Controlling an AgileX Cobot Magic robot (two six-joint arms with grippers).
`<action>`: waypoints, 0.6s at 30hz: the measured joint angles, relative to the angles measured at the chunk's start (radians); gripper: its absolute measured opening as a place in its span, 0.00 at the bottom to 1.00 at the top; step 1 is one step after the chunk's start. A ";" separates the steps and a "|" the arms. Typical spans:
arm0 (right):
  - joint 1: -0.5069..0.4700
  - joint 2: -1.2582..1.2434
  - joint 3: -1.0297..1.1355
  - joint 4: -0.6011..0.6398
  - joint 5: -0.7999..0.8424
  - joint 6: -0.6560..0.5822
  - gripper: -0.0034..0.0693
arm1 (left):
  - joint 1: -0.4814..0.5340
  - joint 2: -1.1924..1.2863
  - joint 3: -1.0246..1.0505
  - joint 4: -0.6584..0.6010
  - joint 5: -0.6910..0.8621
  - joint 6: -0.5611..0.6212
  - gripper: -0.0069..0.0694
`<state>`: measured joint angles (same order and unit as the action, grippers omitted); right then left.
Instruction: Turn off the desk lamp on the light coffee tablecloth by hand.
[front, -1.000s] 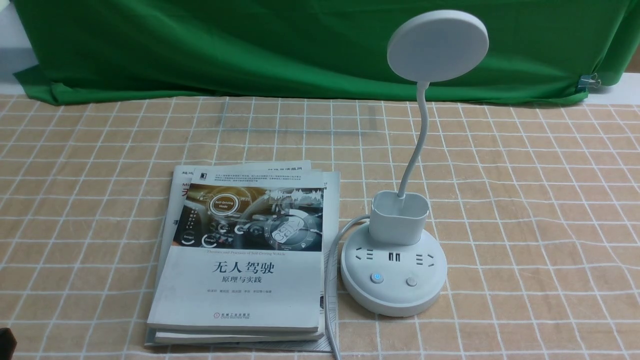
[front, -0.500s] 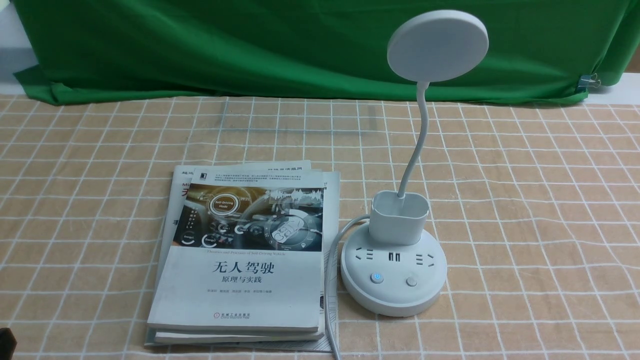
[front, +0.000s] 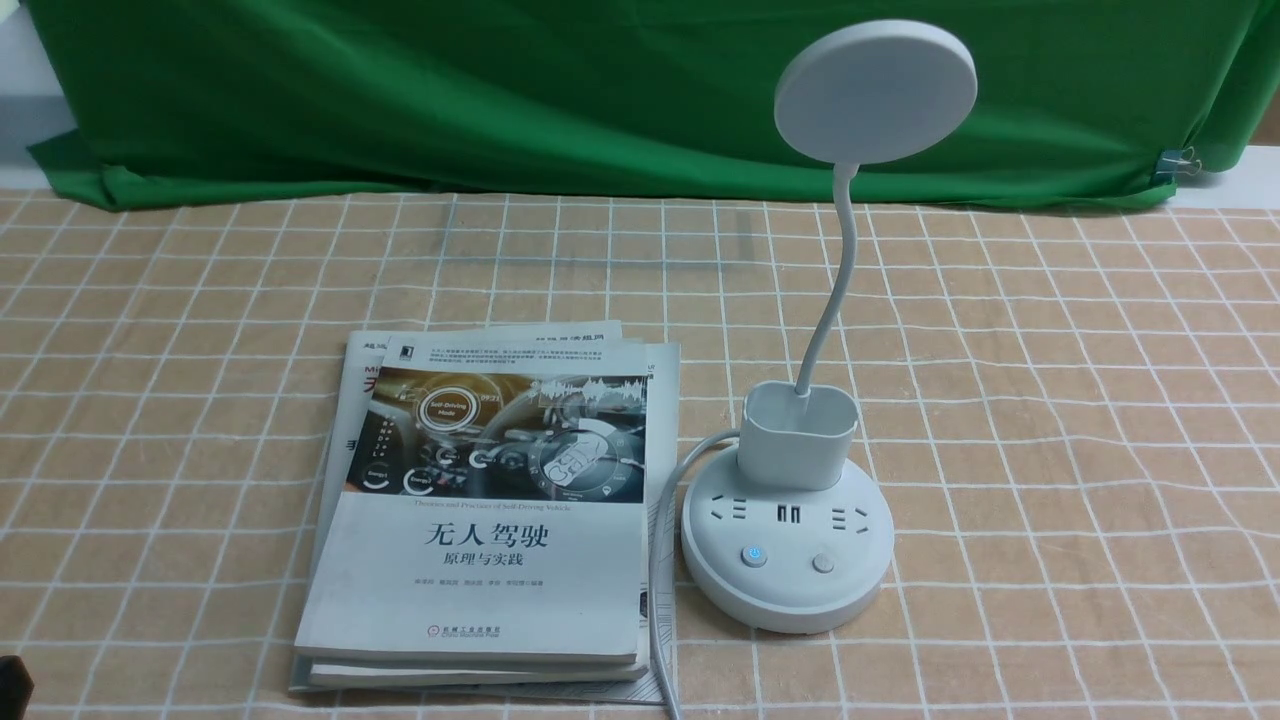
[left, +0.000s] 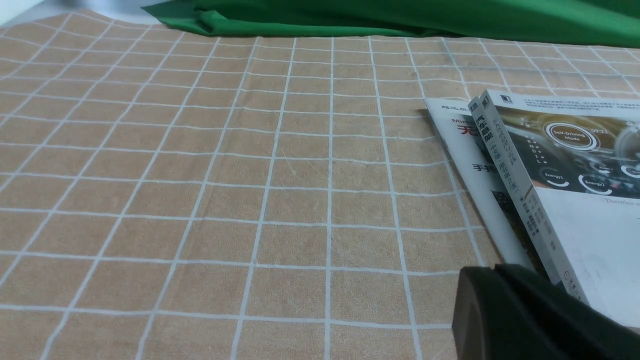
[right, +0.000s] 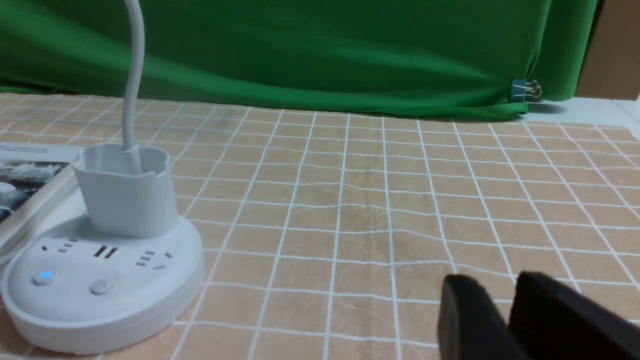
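Note:
The white desk lamp (front: 786, 540) stands on the light coffee tablecloth (front: 1050, 400), right of centre, with its disc head (front: 875, 92) up against the green backdrop. A small blue light glows on its left button (front: 753, 556); the right button (front: 823, 564) is plain. The lamp also shows in the right wrist view (right: 100, 280). My right gripper (right: 497, 282) hovers low over bare cloth to the lamp's right, fingers slightly apart and empty. My left gripper (left: 492, 268) is shut and empty beside the books' near left corner.
A stack of books (front: 490, 510) lies just left of the lamp, and also shows in the left wrist view (left: 560, 175). The lamp's white cord (front: 660, 560) runs between books and base. A green cloth backdrop (front: 500, 90) closes the far side.

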<state>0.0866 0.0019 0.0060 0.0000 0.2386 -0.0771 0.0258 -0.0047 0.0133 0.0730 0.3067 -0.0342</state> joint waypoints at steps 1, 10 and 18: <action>0.000 0.000 0.000 0.000 0.000 0.000 0.27 | 0.000 0.000 0.000 0.000 0.000 0.000 0.10; 0.000 0.000 0.000 0.000 0.000 0.000 0.30 | 0.000 0.000 0.000 0.000 0.000 0.000 0.10; 0.000 0.000 0.000 0.000 0.000 0.000 0.33 | 0.000 0.000 0.000 0.000 0.000 0.000 0.10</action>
